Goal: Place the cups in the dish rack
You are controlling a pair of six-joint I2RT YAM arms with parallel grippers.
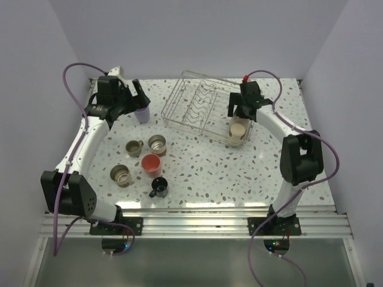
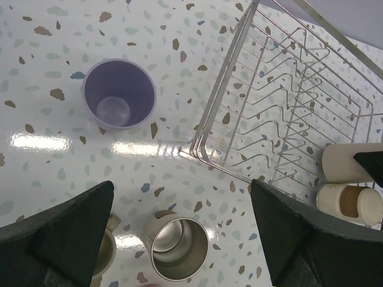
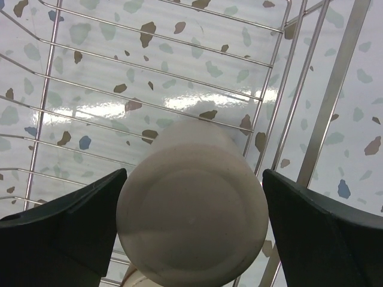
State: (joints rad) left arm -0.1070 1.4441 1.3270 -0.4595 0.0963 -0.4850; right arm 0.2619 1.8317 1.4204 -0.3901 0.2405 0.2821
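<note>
The wire dish rack (image 1: pixel 197 104) stands at the back centre. My right gripper (image 1: pixel 240 117) is over its near right corner, its fingers open around a beige tumbler (image 3: pixel 191 215), bottom towards the wrist camera; another beige cup (image 1: pixel 239 133) lies below it in the rack. My left gripper (image 1: pixel 139 94) is open and empty above the lavender cup (image 1: pixel 142 113), which stands upright left of the rack (image 2: pixel 287 101). Three grey metal cups (image 1: pixel 157 143) (image 1: pixel 133 147) (image 1: pixel 121 175), a coral tumbler (image 1: pixel 151 163) and a black mug (image 1: pixel 159 188) stand on the table's left half.
The speckled table (image 1: pixel 227 173) has white walls at the back and both sides. In the left wrist view the lavender cup (image 2: pixel 119 94) is upper left, a metal cup (image 2: pixel 178 246) sits between my fingers, and both beige cups (image 2: pixel 350 162) show at the right.
</note>
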